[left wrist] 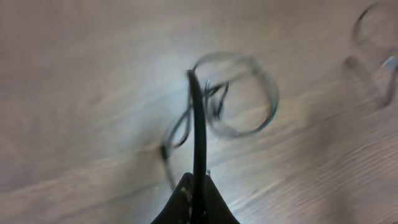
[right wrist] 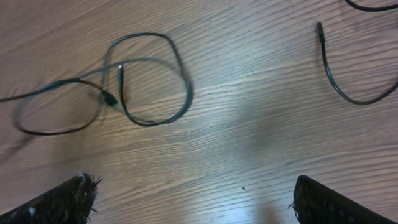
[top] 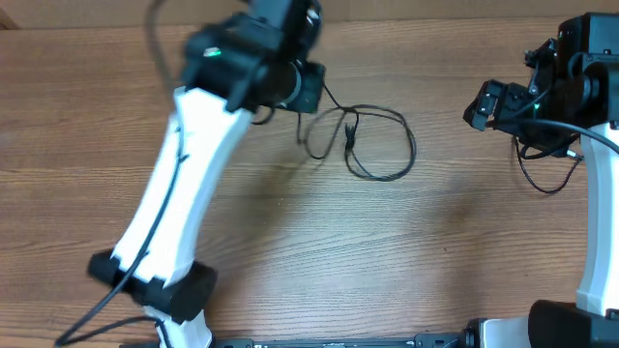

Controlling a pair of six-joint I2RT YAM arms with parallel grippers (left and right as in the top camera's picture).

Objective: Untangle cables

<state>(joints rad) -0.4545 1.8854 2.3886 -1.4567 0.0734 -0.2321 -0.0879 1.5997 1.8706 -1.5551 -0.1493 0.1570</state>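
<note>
Stretching forward, left tool (left wrist: 198,182) pinches cables (top: 383,147); right tool (right wrist: 194,188) spread.

L claw (top: 308,92) at cables (top: 413,147) loop's left end; R claw (top: 481,104) well apart, table (top: 290,251) right side.

— How is the left arm (top: 184,184) posed?
— It is extended from its base at the near left, diagonally forward and to the right. Its wrist is seen blurred.
— And the left gripper (left wrist: 198,186)?
— Its jaws are pressed together, and a thin black cable (left wrist: 198,124) is pinched between them.
— What is shown of the right arm (top: 595,242)?
— It is raised along the right side, with the wrist bent inward, toward the left.
— And the right gripper (right wrist: 191,186)?
— It is spread wide, and its fingers (right wrist: 68,199) are seen at opposite lower corners of the wrist view.
</note>
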